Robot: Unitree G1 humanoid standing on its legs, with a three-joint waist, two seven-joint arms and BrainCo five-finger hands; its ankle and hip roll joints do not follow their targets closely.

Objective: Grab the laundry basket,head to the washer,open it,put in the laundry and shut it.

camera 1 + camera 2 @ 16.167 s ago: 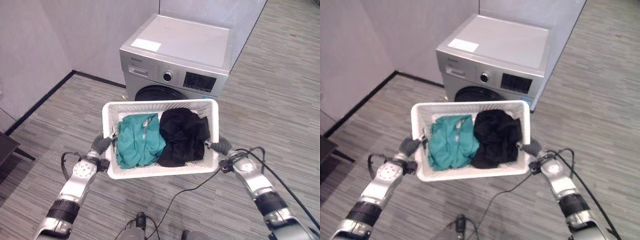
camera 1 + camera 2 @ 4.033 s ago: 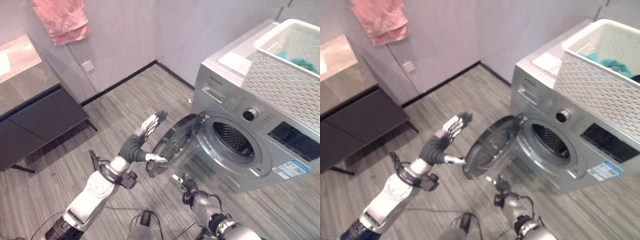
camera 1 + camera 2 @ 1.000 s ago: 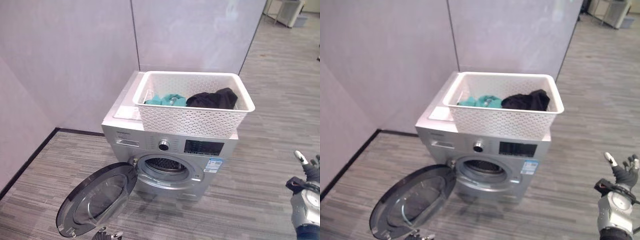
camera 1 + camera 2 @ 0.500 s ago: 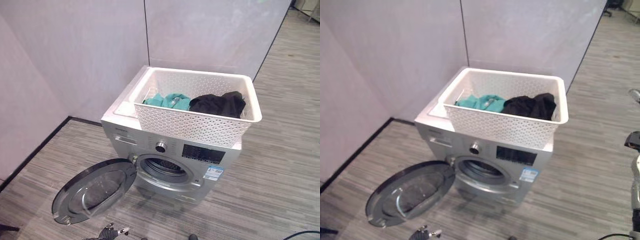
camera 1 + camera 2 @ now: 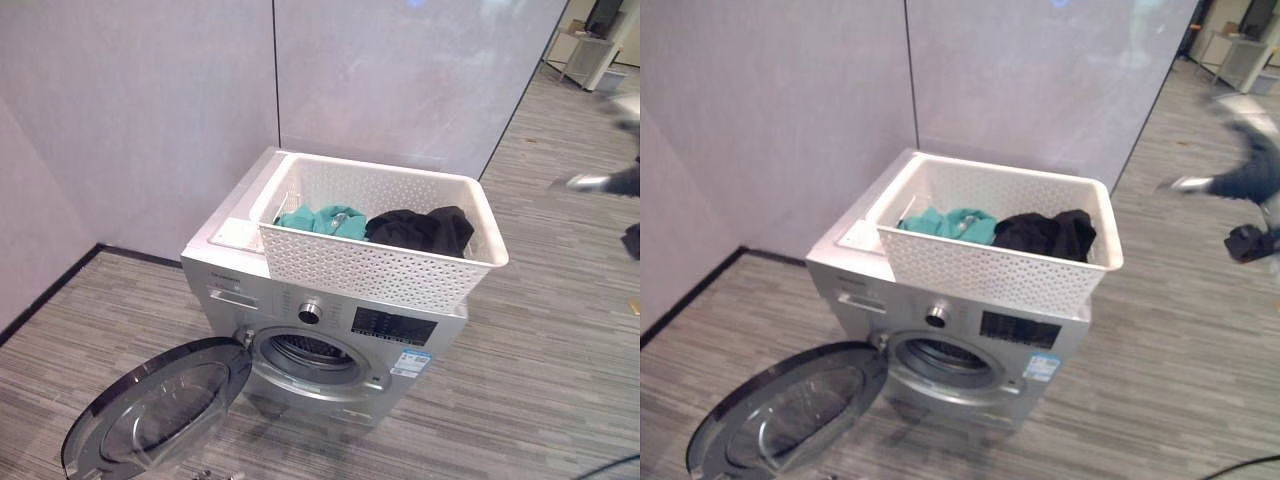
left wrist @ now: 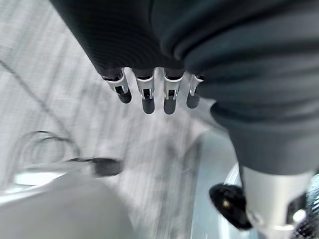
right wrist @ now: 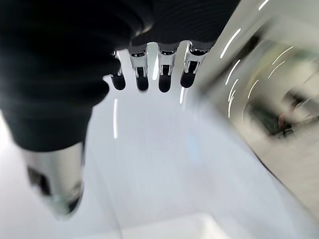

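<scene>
**Right hand up high, laundry waiting in the basket**

Right hand (image 5: 1252,170) raised off to the right of the washer (image 5: 320,320), fingers (image 7: 149,74) straight and relaxed, holding nothing. Left hand (image 6: 154,92) hanging low near the open door (image 5: 150,415), fingers loose too, empty.

Laundry basket (image 5: 385,265) parked on the washer top, toward its front and right edges. Teal garment (image 5: 318,220) on the basket's left side, black garment (image 5: 420,230) on the right, touching. Probably light, floppy, easy to snag on the lattice wall, so best to pinch a bunched fold from above. Drum (image 5: 300,352) open below; door swung down-left, likely in the way of stepping closer.
</scene>
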